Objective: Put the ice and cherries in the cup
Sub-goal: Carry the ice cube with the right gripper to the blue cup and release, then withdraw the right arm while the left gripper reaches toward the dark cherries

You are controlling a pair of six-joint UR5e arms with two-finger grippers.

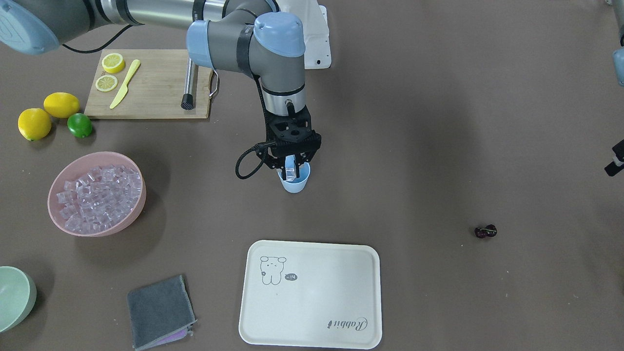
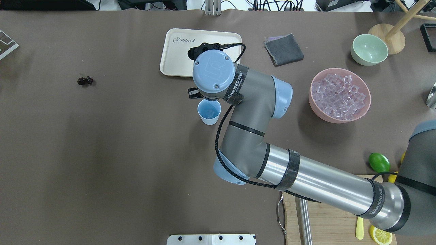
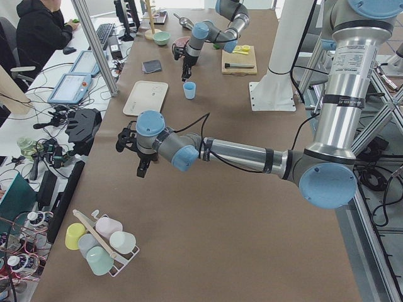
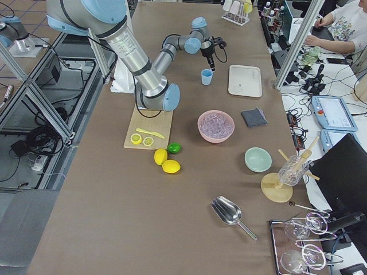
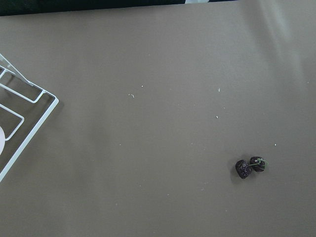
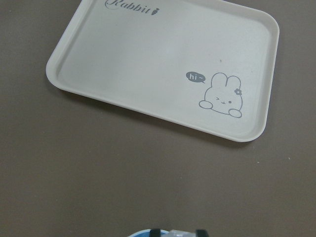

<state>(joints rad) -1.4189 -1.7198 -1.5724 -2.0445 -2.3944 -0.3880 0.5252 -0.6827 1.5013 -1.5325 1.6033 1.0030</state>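
The small clear ice cube [image 1: 290, 173] was pinched between the two fingers of my right gripper [image 1: 293, 170], directly over the mouth of the small light-blue tapered plastic cup [image 1: 295, 184]. The cup stood upright near the middle of the brown desk [image 1: 414, 146], between the cream rectangular tray with a rabbit drawing [image 1: 331, 302] and my base. I judged the cube to be hard, light and slippery, so its flat opposite faces were the right place to hold it. The release should be low, because the cup looked light and easy to tip over.

The tiny pair of dark red, almost black cherries [image 5: 250, 167] with a thin stem lay on the bare desk on my left side, well apart from the cup. My left gripper [image 3: 142, 170] hung above that area. Its fingers were spread wide open. I judged the cherries to be very light, a little soft and ready to roll. Pinching gently across both fruits, near where the stem joins them, seemed safest. The wide pink bowl [image 1: 139, 209] full of ice cubes stood on my right side, apart from the cup.
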